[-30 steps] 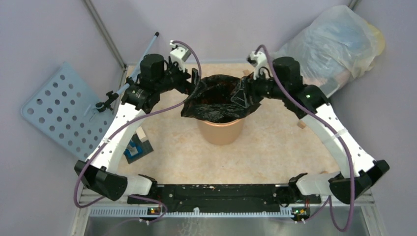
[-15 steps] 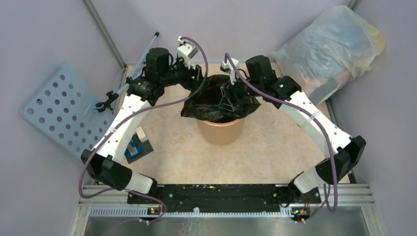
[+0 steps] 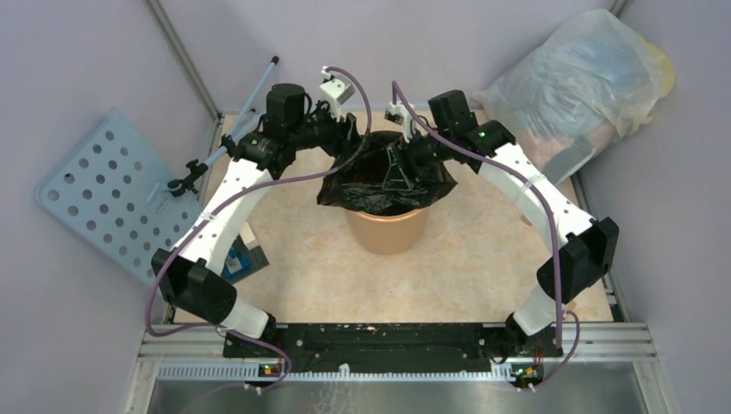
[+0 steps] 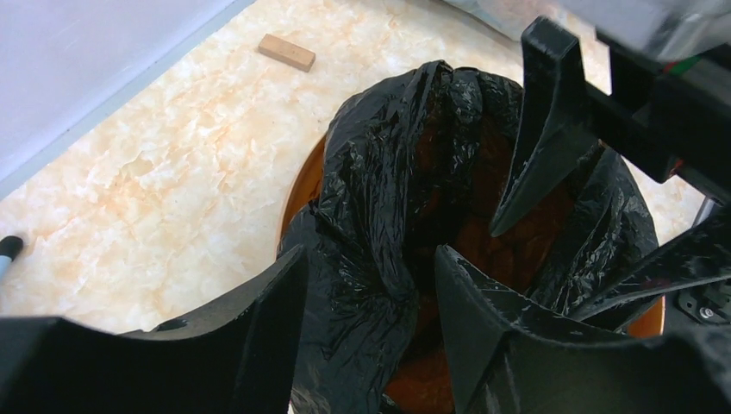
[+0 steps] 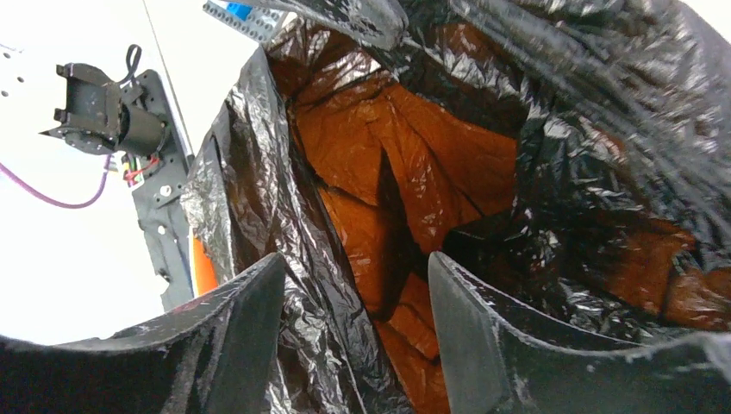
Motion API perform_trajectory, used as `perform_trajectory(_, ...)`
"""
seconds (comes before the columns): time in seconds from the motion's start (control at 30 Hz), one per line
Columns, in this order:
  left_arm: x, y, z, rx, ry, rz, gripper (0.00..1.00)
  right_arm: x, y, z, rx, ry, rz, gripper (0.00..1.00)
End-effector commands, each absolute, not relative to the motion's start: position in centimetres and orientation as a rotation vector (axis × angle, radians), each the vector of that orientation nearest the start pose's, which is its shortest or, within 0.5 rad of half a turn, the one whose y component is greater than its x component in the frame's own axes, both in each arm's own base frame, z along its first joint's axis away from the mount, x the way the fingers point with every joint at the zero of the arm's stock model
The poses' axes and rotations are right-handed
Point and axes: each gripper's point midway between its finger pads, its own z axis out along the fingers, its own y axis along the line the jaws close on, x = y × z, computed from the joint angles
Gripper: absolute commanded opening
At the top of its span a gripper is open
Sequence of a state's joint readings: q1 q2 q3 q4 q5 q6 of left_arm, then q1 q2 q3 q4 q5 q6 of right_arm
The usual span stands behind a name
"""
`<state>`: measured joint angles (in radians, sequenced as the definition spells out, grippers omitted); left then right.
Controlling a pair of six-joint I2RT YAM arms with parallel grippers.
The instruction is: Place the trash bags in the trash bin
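Trash bag point(image 3: 345, 191) over bin point(image 3: 388, 235); stuffed bag point(image 3: 586, 78) beyond.

The left arm point(image 3: 220, 216) and right arm point(image 3: 534, 194) stretch forward with elbows out and bend inward, so the wrists almost meet at the far middle. The left gripper point(image 4: 371, 336) points mostly sideways, jaws apart. The right gripper point(image 3: 398, 170) tilts down facing it, jaws also apart, its finger point(image 4: 547, 129) showing in the left wrist view
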<state>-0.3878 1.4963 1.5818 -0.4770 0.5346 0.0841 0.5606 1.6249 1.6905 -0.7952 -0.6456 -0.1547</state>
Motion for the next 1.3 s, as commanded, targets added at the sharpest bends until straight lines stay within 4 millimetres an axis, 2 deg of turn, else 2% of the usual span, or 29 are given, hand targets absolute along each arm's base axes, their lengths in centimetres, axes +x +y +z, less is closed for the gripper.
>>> perform_trajectory(0.0,36.9,-25.1,33.4,0.844,1.754,-0.744,0.61,29.0,30.7,28.6,-1.162,1.974,0.978,0.59)
perform_trajectory(0.07,36.8,-25.3,33.0,0.853,1.763,-0.757,0.60,29.0,30.7,28.6,-1.159,1.977,0.976,0.52)
perform_trajectory(0.13,37.0,-25.3,32.6,0.853,1.778,-0.758,0.56,29.0,30.7,28.8,-1.156,1.973,0.979,0.40)
perform_trajectory(0.23,37.3,-25.4,32.3,0.856,1.789,-0.755,0.45,29.0,30.7,29.1,-1.147,1.967,0.976,0.25)
perform_trajectory(0.33,37.6,-25.4,32.2,0.858,1.782,-0.747,0.27,29.0,30.5,29.3,-1.142,1.969,0.964,0.14)
perform_trajectory(0.4,37.8,-25.4,32.2,0.856,1.781,-0.740,0.08,28.9,30.4,29.5,-1.143,1.969,0.962,0.00)
perform_trajectory(0.43,38.0,-25.3,32.1,0.849,1.787,-0.732,0.00,28.8,30.3,29.6,-1.144,1.967,0.962,0.00)
perform_trajectory(0.67,39.3,-25.3,31.6,0.789,1.819,-0.718,0.00,27.1,30.0,31.0,-1.138,1.923,1.001,0.00)
perform_trajectory(0.83,40.6,-25.1,30.6,0.721,1.861,-0.717,0.00,25.0,29.9,31.9,-1.115,1.892,1.034,0.00)
perform_trajectory(0.97,41.6,-24.1,30.1,0.632,1.909,-0.744,0.00,23.2,29.8,32.6,-1.098,1.863,1.062,0.00)
perform_trajectory(1.1,42.3,-23.3,29.2,0.579,1.949,-0.774,0.00,21.6,29.5,32.2,-1.092,1.855,1.083,0.00)
perform_trajectory(1.27,42.9,-22.7,28.5,0.525,1.962,-0.811,0.00,20.6,28.5,30.6,-1.070,1.887,1.072,0.00)
